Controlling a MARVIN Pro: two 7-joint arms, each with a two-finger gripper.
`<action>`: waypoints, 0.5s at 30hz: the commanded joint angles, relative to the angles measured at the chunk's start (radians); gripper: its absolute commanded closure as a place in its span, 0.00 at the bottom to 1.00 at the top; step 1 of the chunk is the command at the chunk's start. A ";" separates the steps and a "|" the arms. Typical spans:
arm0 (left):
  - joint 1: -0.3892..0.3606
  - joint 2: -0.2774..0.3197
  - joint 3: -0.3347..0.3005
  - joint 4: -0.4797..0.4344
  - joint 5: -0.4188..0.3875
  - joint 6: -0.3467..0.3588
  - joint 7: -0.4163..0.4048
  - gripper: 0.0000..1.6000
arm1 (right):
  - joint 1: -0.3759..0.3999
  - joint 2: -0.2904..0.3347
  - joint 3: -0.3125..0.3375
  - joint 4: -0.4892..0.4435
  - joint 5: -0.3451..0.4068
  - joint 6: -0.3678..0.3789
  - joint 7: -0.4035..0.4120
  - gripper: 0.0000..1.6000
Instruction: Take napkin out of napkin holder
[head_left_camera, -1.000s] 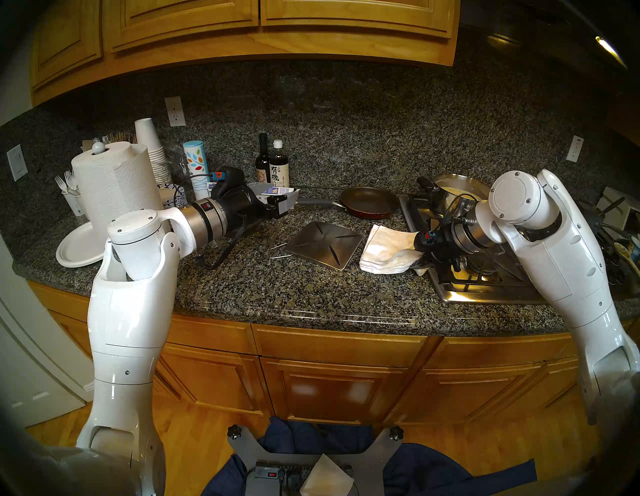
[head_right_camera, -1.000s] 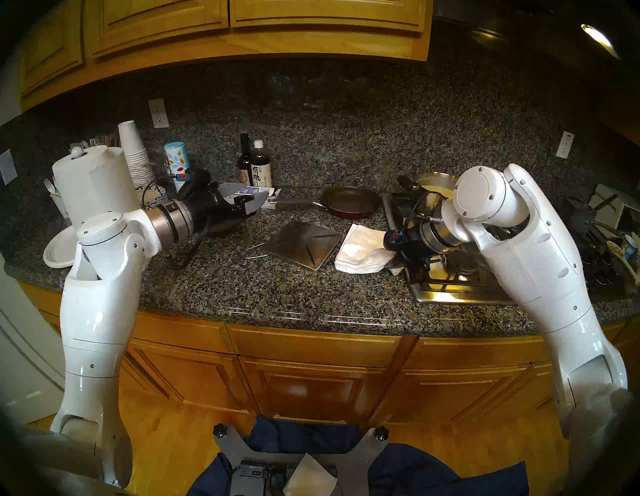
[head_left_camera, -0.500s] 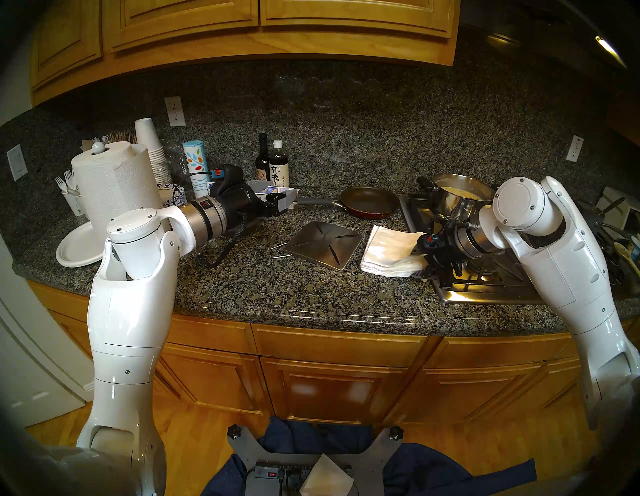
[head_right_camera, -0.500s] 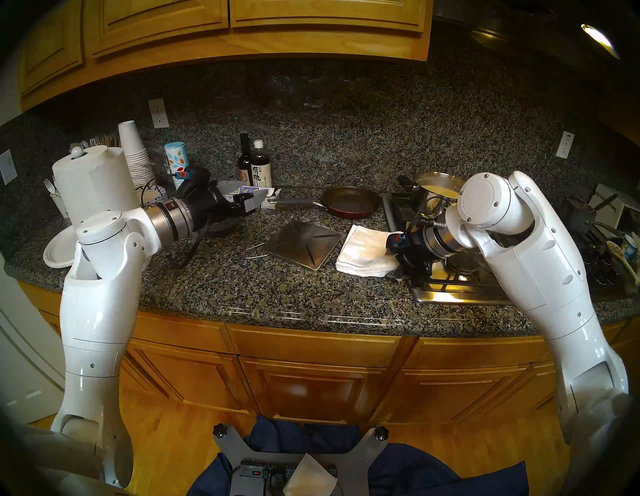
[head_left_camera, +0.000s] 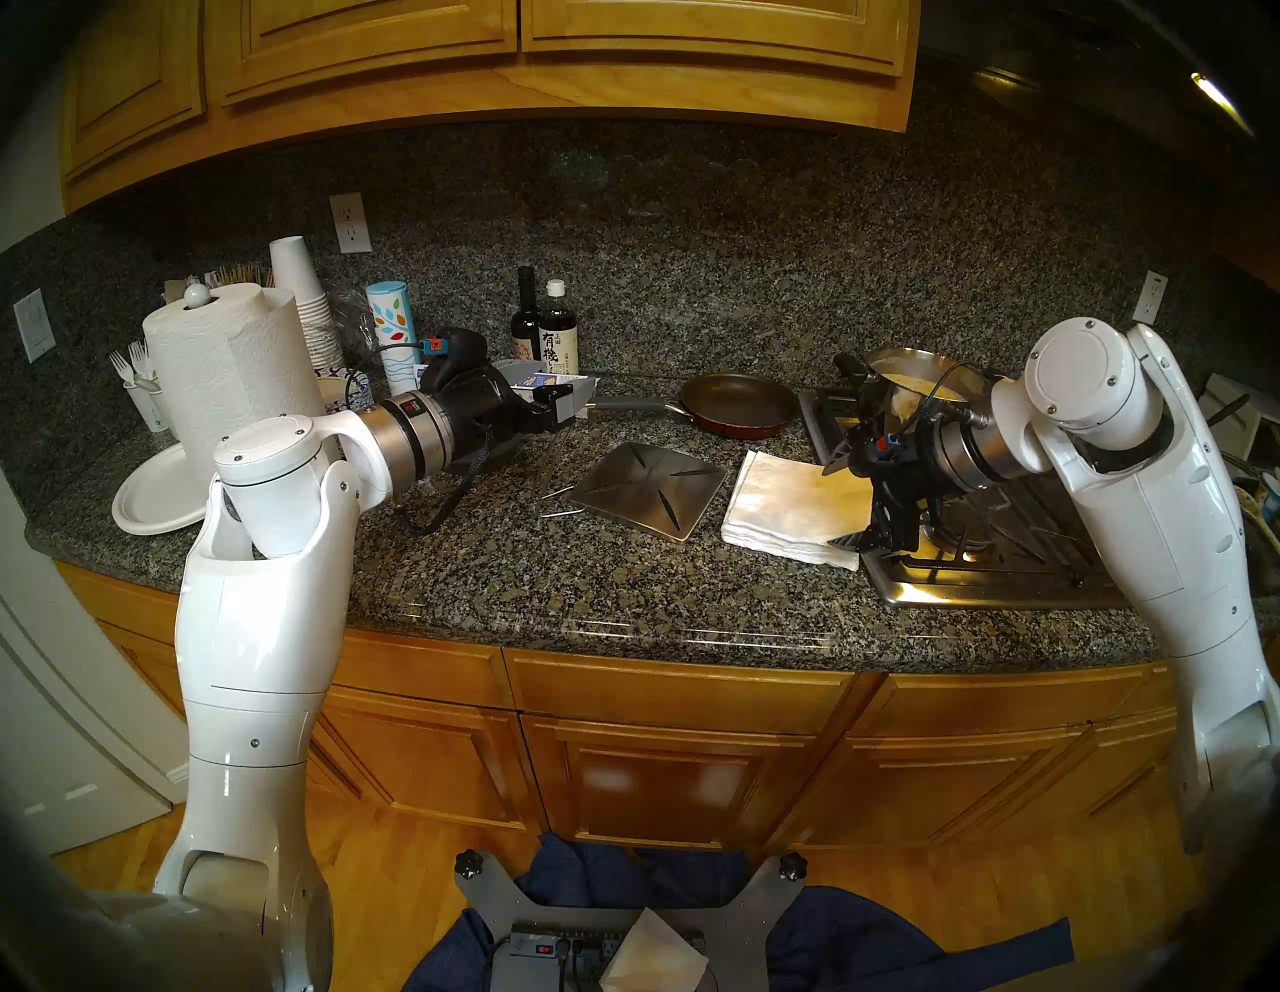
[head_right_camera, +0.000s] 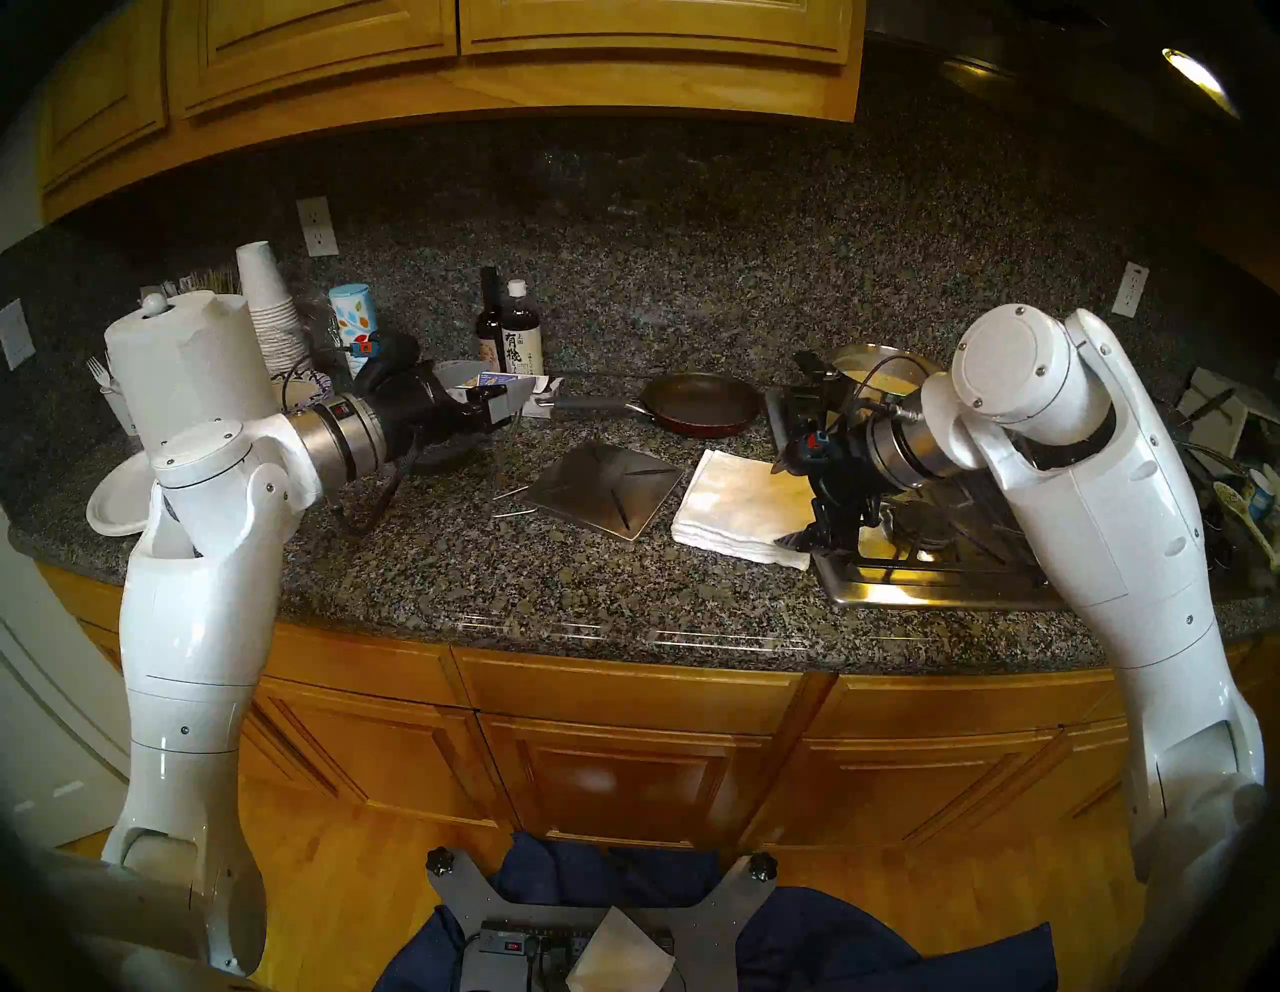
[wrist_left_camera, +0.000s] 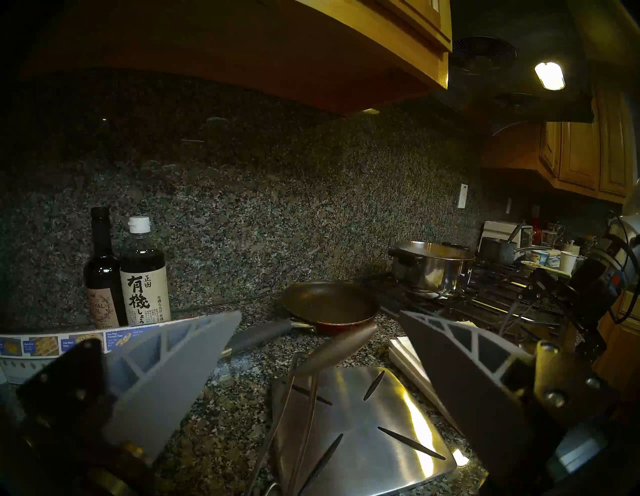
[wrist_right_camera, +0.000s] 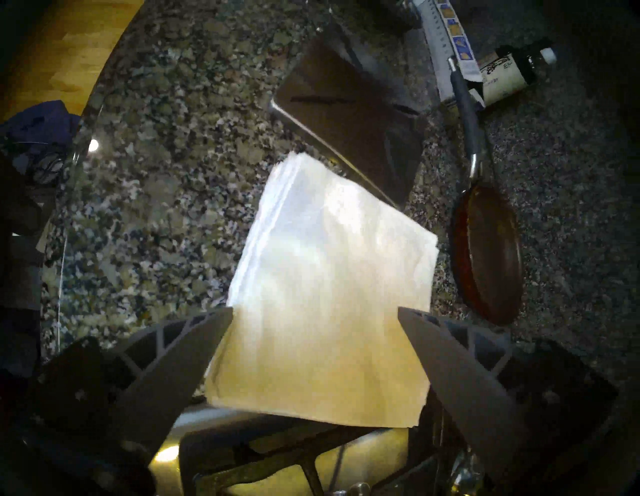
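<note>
On the far left of the granite surface (head_left_camera: 485, 596) stands a small white cup (head_left_camera: 145, 405) holding white plastic forks, next to a paper towel roll (head_left_camera: 232, 367) and a stack of paper cups (head_left_camera: 308, 305). The left gripper (wrist_left_camera: 313, 350) is level over the surface with its jaws spread; the leaf-shaped tip of the wire arm (wrist_left_camera: 341, 346) rises between them, and whether either finger touches it cannot be told. The napkin holder (head_left_camera: 647, 488) lies flat and bare of napkins. Behind it sits a frying pan (head_left_camera: 738, 403), nothing in it. Just right of the holder, the napkin (head_left_camera: 789, 506) lies as a stack on the surface, its right edge at the stove (head_left_camera: 970, 554). The right gripper (wrist_right_camera: 315, 318) hangs tilted down over that right edge, jaws wide apart, one on each side of the stack and clear of it. On the stove a steel pot (head_left_camera: 914, 388) holds something pale yellow.
</note>
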 joint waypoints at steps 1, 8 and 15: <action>-0.040 -0.005 0.005 -0.027 -0.004 -0.003 0.000 0.00 | 0.072 -0.011 0.082 -0.022 0.043 0.024 -0.010 0.00; -0.034 -0.005 -0.001 -0.046 -0.001 0.005 0.007 0.00 | 0.082 -0.107 0.093 0.054 0.065 0.022 -0.122 0.00; -0.021 0.009 -0.024 -0.071 0.000 0.018 0.011 0.00 | 0.082 -0.198 0.095 0.113 0.097 0.006 -0.217 0.00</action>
